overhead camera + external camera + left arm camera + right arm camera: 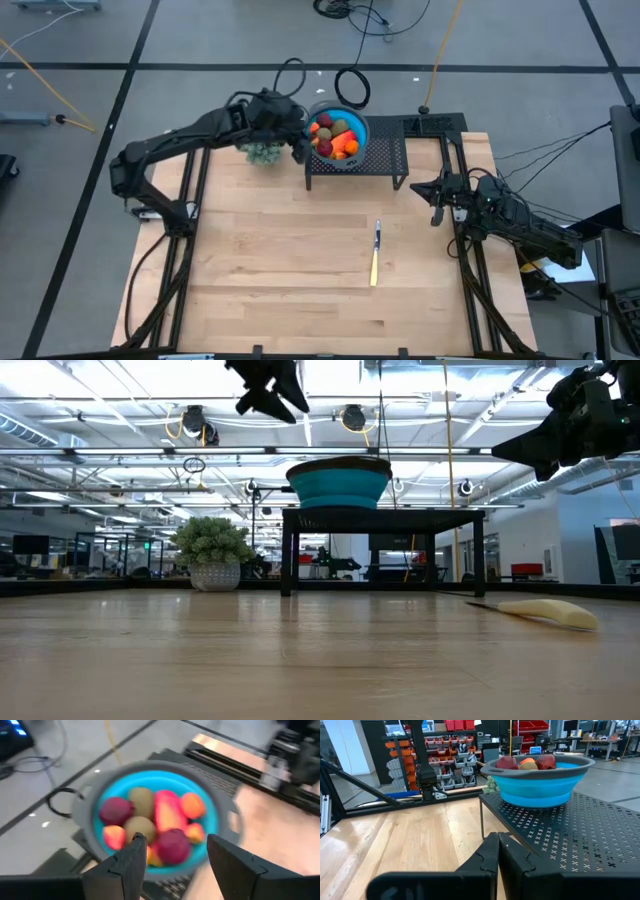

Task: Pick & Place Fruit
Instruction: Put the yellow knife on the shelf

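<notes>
Wooden tabletop (280,260) beneath two dark arms: the fruit (335,137) lies heaped in a blue bowl (356,124) on a black perforated stand (385,160) at the far edge. Beside the bowl's rim hangs the left gripper (300,148), fingers apart and empty, well above and to the right of a potted plant (262,152). Off to the stand's right waits the right gripper (437,214), fingers pressed together, while a knife (376,255) lies mid-table.

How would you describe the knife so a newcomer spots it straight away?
Start at the black rack at the back of the wooden table, which carries the blue bowl of fruit. Come forward onto the bare boards: the knife lies there alone, thin, with a pale yellow handle.
</notes>
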Motion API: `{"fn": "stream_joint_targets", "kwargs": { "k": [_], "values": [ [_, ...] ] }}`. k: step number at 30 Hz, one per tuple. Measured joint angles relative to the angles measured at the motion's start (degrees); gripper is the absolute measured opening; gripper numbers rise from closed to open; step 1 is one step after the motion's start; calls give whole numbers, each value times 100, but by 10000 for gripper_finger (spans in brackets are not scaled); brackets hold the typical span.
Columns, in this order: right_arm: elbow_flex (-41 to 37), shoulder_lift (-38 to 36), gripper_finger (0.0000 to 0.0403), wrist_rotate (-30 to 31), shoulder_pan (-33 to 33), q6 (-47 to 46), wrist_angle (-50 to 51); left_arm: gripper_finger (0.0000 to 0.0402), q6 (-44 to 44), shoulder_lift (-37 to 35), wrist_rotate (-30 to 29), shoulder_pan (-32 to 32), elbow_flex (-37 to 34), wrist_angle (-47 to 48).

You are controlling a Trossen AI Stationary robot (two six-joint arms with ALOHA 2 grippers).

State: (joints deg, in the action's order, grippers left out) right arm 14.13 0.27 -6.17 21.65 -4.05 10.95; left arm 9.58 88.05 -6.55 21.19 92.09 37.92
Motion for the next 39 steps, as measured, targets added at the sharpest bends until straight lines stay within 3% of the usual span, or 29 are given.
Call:
{"fn": "stream_joint_targets", "kwargs": {
  "k": [8,18,23,28,33,39],
  "values": [
    [0,0,0,9,0,0,1,160,264,-167,61,-427,0,185],
    [0,0,0,11,0,19,1,58,521,-162,31,-855,0,179],
    [0,0,0,2,0,-192,0,10,553,-162,-267,-1075,0,175],
    [0,0,0,-5,0,-866,1,14,551,-162,-393,-1283,0,163],
    [0,0,0,-160,-2,-863,1,16,554,-162,-422,-1464,-74,46],
    [0,1,0,-157,-2,-876,5,7,647,-307,-394,-1658,-1053,-1249]
  ]
}}
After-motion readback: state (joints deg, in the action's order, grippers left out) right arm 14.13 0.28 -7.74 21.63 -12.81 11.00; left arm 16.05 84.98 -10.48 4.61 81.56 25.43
